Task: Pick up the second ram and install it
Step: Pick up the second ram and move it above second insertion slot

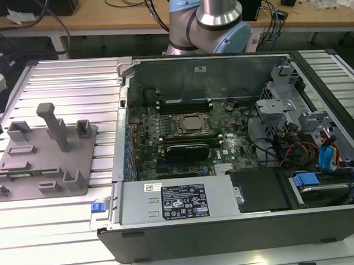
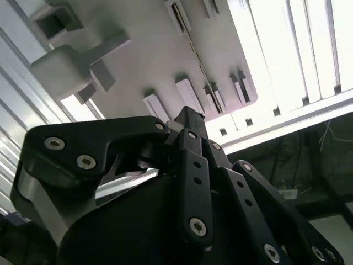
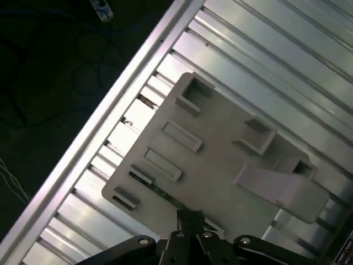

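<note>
Gripper (image 3: 186, 216), fingers closed, empty, over grey fixture (image 1: 47, 157) at 9 o'clock of computer case (image 1: 229, 225). Step: approaching memory stick (image 3: 162, 193). Pickup probably needs fingers parted and aligned across stick.

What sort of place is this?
Probably a robotics lab or test workshop: an open black desktop computer case lies on a ribbed aluminium table beside a grey plastic fixture, a silver-and-blue robot arm stands behind it, and cable-strewn wooden workbenches line the back.

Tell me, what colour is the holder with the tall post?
The holder is grey; the exterior view shows it best.
</note>
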You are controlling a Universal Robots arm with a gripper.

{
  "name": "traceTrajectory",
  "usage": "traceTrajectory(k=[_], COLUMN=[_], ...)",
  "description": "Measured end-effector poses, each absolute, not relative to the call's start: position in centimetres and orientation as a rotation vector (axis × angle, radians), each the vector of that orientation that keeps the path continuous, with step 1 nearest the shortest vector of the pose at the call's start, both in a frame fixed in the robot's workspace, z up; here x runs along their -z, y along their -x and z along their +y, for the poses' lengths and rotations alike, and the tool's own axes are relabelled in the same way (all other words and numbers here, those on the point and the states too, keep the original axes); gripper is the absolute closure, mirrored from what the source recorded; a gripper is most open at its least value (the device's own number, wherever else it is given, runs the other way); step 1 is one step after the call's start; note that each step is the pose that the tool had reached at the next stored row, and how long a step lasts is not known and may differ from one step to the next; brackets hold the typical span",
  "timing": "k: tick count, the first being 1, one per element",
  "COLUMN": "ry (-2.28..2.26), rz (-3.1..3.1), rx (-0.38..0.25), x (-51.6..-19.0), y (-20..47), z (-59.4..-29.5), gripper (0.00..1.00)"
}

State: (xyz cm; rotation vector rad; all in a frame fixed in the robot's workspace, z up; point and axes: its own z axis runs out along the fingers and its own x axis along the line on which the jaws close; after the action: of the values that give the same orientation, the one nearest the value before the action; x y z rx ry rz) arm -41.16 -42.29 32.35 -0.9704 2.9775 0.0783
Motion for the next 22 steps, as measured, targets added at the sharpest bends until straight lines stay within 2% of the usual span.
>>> traceTrajectory(k=[22], ry=[1.965], rz=[2.462], rx=[-0.079], x=[-32.14], y=[41.16], z=[-42.29], gripper=[0.92])
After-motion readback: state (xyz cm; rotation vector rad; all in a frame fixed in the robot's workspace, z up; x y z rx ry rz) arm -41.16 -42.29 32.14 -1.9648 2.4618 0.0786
